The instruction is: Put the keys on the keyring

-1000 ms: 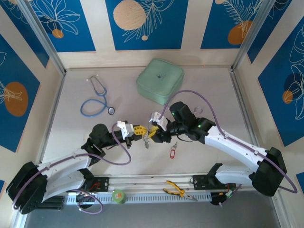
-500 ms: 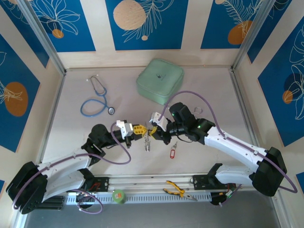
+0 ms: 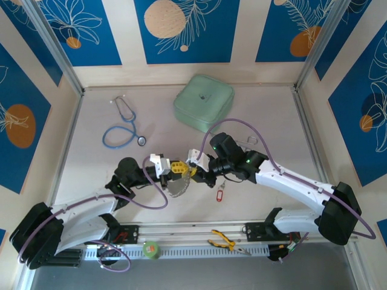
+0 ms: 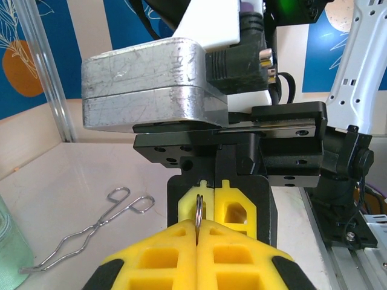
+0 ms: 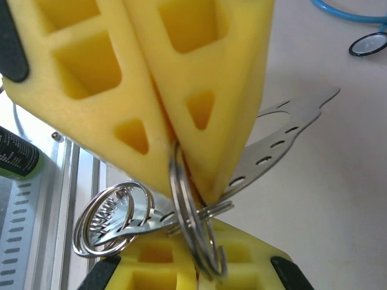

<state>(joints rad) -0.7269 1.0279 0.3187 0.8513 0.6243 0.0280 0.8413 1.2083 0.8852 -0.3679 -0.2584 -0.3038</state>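
Left hand (image 3: pixel 176 167) and right hand (image 3: pixel 195 167) meet tip to tip over the middle of the table (image 3: pixel 272 121). Each has its yellow fingers (image 5: pixel 91 90) clamped together on the keyring (image 3: pixel 179 187), which hangs between them. From overhead, a fan of flat metal pieces droops below the two hands, and the red-tagged key (image 3: pixel 220 194) lies on the table just beside the right hand. The right wrist view shows thin wire coils pinched at the fingertips, with smaller rings (image 5: pixel 109 223) and hole-punched blades (image 5: pixel 284 130) threaded on. The left wrist view shows one coil edge-on in the left hand's pinch. Both forearms reach inward, roughly level. A stethoscope (image 3: pixel 124 130) lies well apart, far left.
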